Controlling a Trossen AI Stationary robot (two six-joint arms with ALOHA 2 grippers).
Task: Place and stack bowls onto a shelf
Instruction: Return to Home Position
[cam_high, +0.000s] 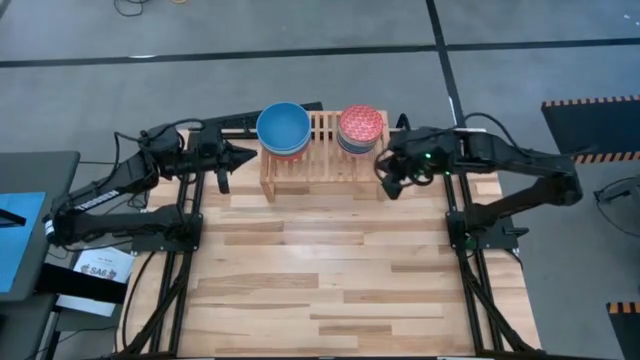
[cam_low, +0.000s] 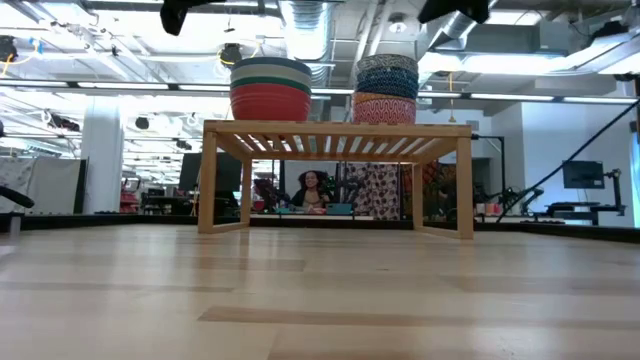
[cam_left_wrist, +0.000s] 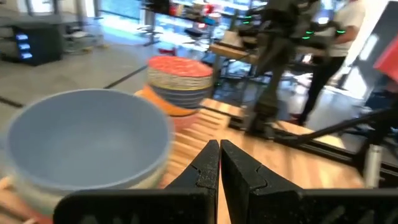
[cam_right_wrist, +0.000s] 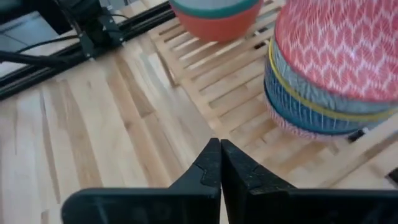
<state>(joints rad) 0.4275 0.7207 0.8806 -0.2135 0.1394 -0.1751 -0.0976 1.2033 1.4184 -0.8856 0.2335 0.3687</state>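
Observation:
The shelf (cam_high: 322, 152) stands at the table's far edge on its short legs (cam_low: 210, 185). Two stacks of bowls rest on its slatted top. The left stack (cam_high: 283, 128) has a plain blue bowl (cam_left_wrist: 87, 140) on top, with teal and red ones (cam_low: 270, 88) under it. The right stack (cam_high: 361, 128) is patterned, topped by a red bowl (cam_right_wrist: 339, 43). My left gripper (cam_high: 248, 156) hovers shut just left of the blue stack. My right gripper (cam_high: 384, 162) hovers shut just right of the patterned stack (cam_right_wrist: 323, 93), above the shelf's end.
The plank tabletop (cam_high: 330, 270) stretches bare from the shelf to the near edge. Black frame rails (cam_high: 185, 250) run along both table sides. A person (cam_low: 312, 190) sits in the room beyond the table; another stands there (cam_left_wrist: 336, 43).

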